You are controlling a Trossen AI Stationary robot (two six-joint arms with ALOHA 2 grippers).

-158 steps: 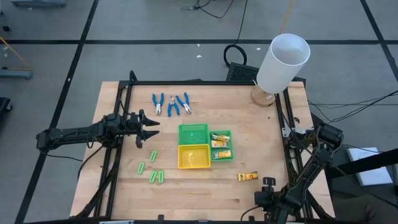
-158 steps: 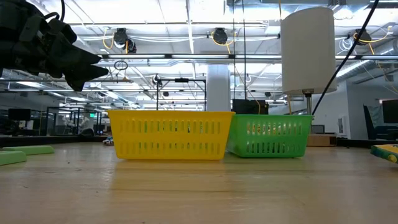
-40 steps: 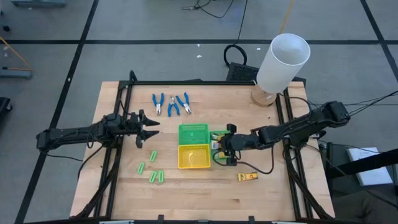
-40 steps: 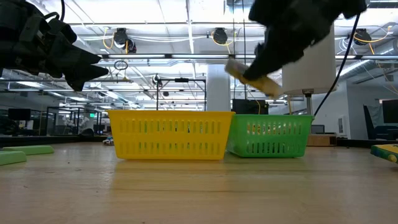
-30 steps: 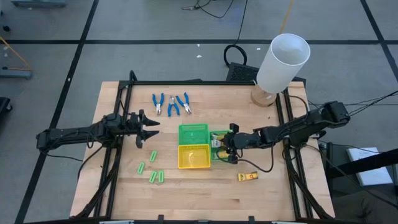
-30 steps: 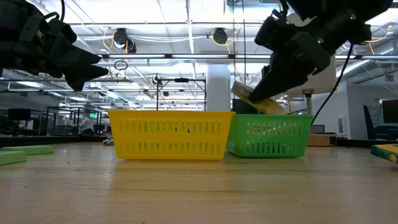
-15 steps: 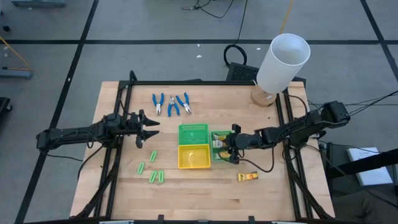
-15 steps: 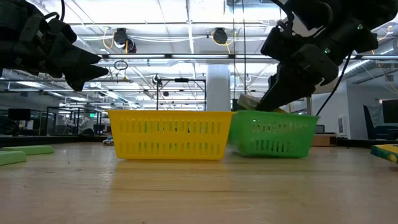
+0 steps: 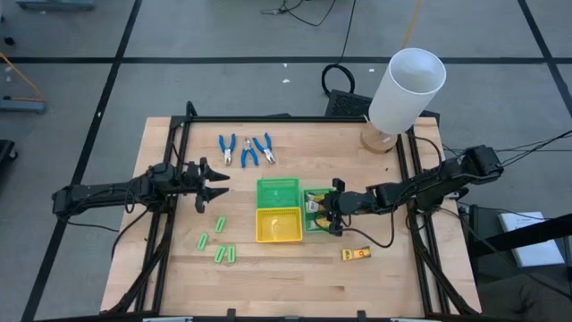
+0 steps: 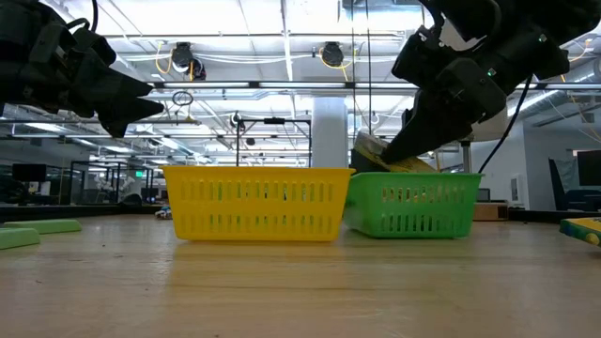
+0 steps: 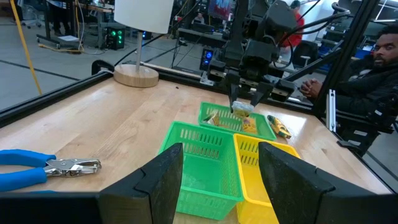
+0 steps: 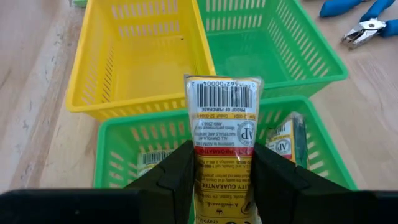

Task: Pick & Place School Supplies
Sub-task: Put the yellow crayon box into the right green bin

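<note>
Reaching in from the right, the right gripper (image 9: 332,204) hovers over the small green mesh tray (image 9: 318,224), its fingers (image 12: 180,168) clamped on a flat yellow-orange packet with a barcode (image 12: 222,130). The packet hangs just above the tray's rim in the low view, and at least two similar packets (image 12: 286,142) already lie inside. A yellow rectangular mesh tray (image 9: 278,225) sits touching that tray's left side, with a larger green mesh tray (image 9: 278,192) just beyond it. One more yellow-orange packet (image 9: 356,254) lies on the wooden table (image 9: 286,277), nearer and to the right. Three blue-handled pliers (image 9: 245,148) lie at the far side, and four short light-green sticks (image 9: 217,243) lie left of the yellow tray. The left gripper (image 9: 217,184) waits over the table's left part, fingers apart and empty.
</note>
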